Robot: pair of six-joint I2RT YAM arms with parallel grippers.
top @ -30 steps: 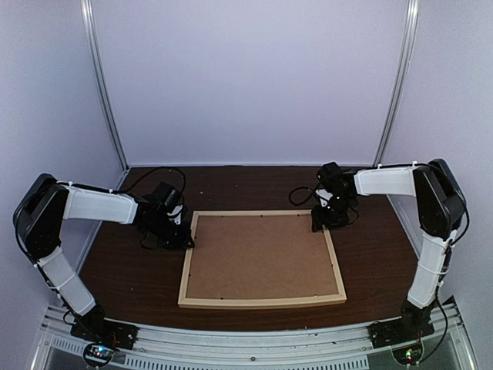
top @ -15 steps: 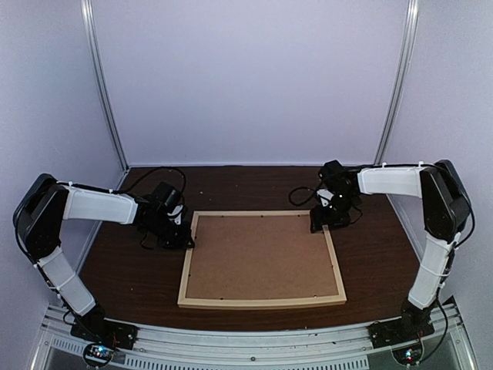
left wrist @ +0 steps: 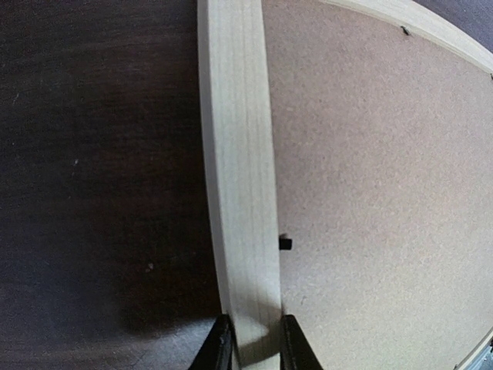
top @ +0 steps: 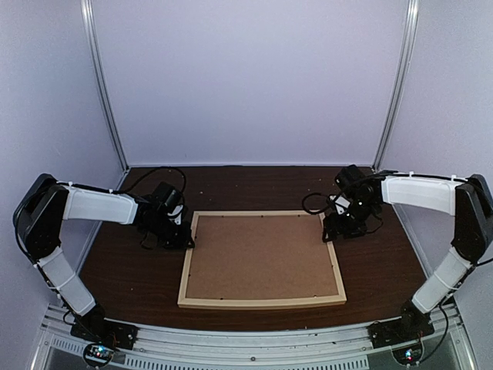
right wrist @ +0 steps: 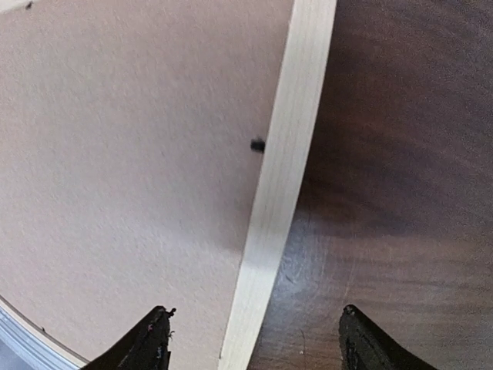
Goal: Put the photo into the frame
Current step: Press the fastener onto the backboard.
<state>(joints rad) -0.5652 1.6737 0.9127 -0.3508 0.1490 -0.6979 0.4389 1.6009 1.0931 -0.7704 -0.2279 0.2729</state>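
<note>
The frame (top: 262, 301) of light wood lies face down in the middle of the dark table, a plain brown backing board (top: 262, 258) filling it. The photo is hidden; no print shows. My left gripper (top: 183, 237) is shut on the frame's left rail (left wrist: 239, 193), one finger on each side. My right gripper (top: 336, 231) is open and hangs over the right rail (right wrist: 285, 185), its fingers (right wrist: 154, 339) wide apart either side of it, not touching.
Small black retaining tabs (left wrist: 284, 243) (right wrist: 258, 144) stick out of the rails over the backing board. Dark wooden table (top: 377, 262) surrounds the frame, with white walls behind and an aluminium rail (top: 254, 339) along the near edge.
My right arm has swung outward to the right and its gripper shifted a little right and down along the frame's right rail. The left arm and frame have not moved.
</note>
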